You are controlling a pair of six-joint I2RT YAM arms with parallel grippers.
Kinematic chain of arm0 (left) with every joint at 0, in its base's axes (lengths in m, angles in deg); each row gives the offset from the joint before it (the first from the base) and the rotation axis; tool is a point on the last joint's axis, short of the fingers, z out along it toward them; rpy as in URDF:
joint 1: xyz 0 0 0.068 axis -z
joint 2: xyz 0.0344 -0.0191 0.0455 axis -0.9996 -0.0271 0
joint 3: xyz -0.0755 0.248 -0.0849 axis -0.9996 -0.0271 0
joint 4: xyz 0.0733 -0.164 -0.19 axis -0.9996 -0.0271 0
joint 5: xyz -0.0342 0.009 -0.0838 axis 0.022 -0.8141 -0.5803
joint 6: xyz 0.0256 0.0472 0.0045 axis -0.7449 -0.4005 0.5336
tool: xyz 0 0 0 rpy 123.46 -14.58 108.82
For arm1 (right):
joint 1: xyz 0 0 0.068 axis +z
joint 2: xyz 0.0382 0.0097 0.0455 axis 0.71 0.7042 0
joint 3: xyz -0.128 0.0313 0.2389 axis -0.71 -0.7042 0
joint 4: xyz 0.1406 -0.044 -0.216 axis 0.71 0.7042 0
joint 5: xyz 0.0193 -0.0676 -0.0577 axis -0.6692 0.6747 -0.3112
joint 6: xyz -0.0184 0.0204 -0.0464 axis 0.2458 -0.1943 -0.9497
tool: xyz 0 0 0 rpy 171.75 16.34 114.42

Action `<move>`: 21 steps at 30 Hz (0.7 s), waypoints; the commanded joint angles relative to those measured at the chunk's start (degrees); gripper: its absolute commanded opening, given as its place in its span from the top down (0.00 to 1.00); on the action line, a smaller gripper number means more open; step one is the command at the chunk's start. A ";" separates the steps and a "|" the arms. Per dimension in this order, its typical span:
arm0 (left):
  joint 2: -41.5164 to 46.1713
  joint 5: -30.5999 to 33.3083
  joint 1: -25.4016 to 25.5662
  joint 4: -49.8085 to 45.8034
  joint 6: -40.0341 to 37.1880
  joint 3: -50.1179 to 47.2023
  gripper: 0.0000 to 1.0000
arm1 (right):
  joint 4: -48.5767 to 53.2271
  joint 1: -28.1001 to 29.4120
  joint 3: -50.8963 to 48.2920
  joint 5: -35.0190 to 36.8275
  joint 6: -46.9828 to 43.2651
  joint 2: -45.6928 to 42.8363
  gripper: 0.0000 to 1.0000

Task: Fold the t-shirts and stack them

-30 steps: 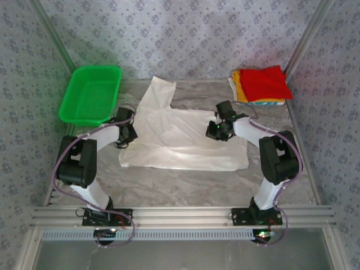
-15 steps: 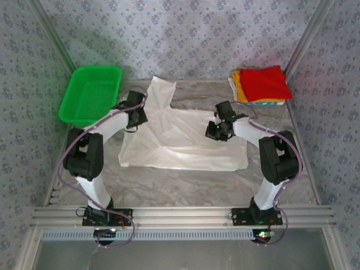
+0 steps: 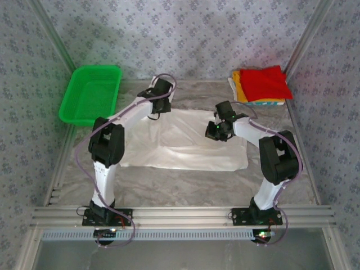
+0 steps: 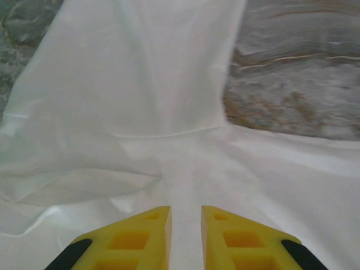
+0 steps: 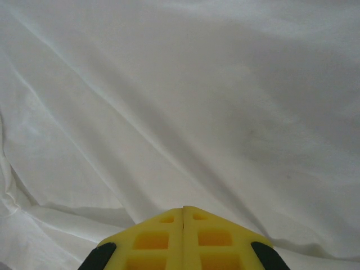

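The right gripper (image 5: pixel 184 209) has its two yellow fingers pressed tight together, with no cloth seen between them. It sits low over the right part of the white t-shirt (image 3: pixel 185 147), and it has not moved from where it was a second ago.

The white t-shirt lies spread flat in the middle of the table (image 3: pixel 185 185). Its near edge runs straight from left to right. A second ago one sleeve stuck out toward the far edge of the table. Now that sleeve is still sticking out, partly hidden under the left gripper.

The left gripper (image 4: pixel 185 216) is farther back, at the far edge of the shirt. A second ago it was down by the shirt's left side, so the arm has reached a long way toward the far edge. Its fingers were shut then, and now they stand a little way apart. Only flat white cloth shows below the small gap.

In the far right corner sits a stack of folded t-shirts, a red one (image 3: pixel 264 81) on top of a yellow-orange one (image 3: pixel 238 85). In the far left corner sits a green basket (image 3: pixel 90 93). Both are where they were before.
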 commanded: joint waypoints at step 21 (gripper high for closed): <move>-3.65 8.92 2.60 -5.89 -5.46 -2.36 0.42 | -1.40 -1.20 -0.66 -3.72 -1.44 -2.21 0.95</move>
